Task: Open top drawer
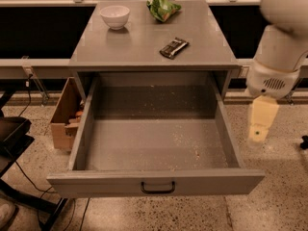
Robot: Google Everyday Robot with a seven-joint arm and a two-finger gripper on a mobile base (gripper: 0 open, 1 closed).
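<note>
The top drawer [202, 181] stands pulled well out from under the table's [144, 42] front edge, black handle [158, 187] free. Off the right front corner hangs the gripper [262, 121], apart from it, seemingly empty; how open, I cannot tell. Opening looks done: keep clear of the drawer's right wall.

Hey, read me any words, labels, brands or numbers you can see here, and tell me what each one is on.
No text can be read anywhere.
Dark snack wrapper on the cabinet top: print too blurred to read.
Green bag: nothing legible.
Cardboard box left of the cabinet: nothing legible.
Top drawer, open, and the hand hanging to its right: no lettering visible.
</note>
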